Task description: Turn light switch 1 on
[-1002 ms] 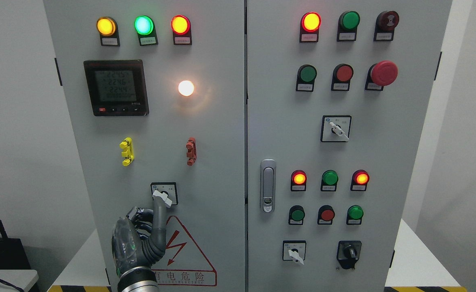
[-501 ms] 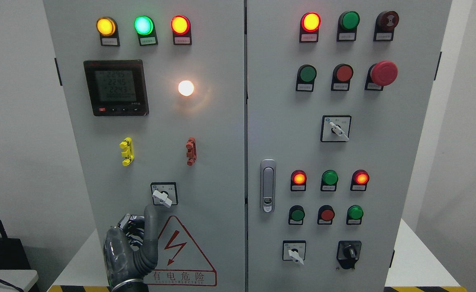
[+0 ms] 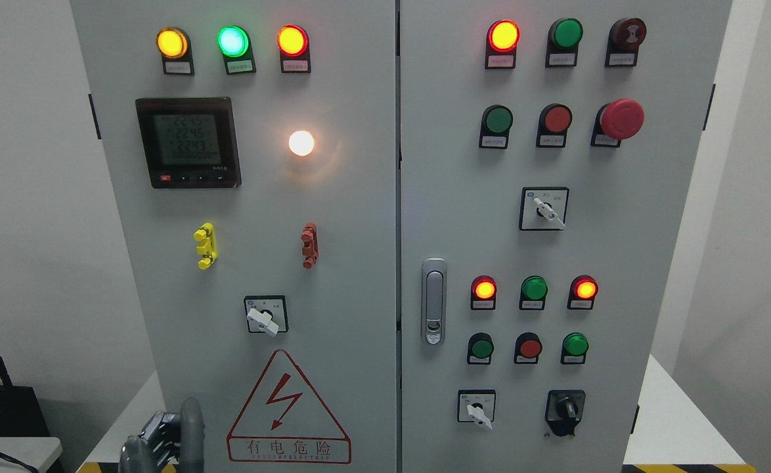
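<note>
The left hand (image 3: 162, 441) sits low, its grip unclear; the rotary switch (image 3: 265, 316) lies up and right, lever slanting down-right.

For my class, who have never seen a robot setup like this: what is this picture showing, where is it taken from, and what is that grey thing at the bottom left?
There is one current picture, taken by a camera on a humanoid robot's head, looking straight at a grey electrical cabinet with two doors. The grey thing at the lower left is the robot's left hand; only its top shows at the picture's edge, touching nothing and holding nothing. The right hand is out of view.

On the left door are three lit lamps at the top, a digital meter, a glowing white lamp, a yellow clip, a reddish clip, a rotary switch with a white knob, and a red lightning warning triangle.

The right door carries more lamps and push buttons, a red mushroom button, a door handle and three more rotary switches.
</note>
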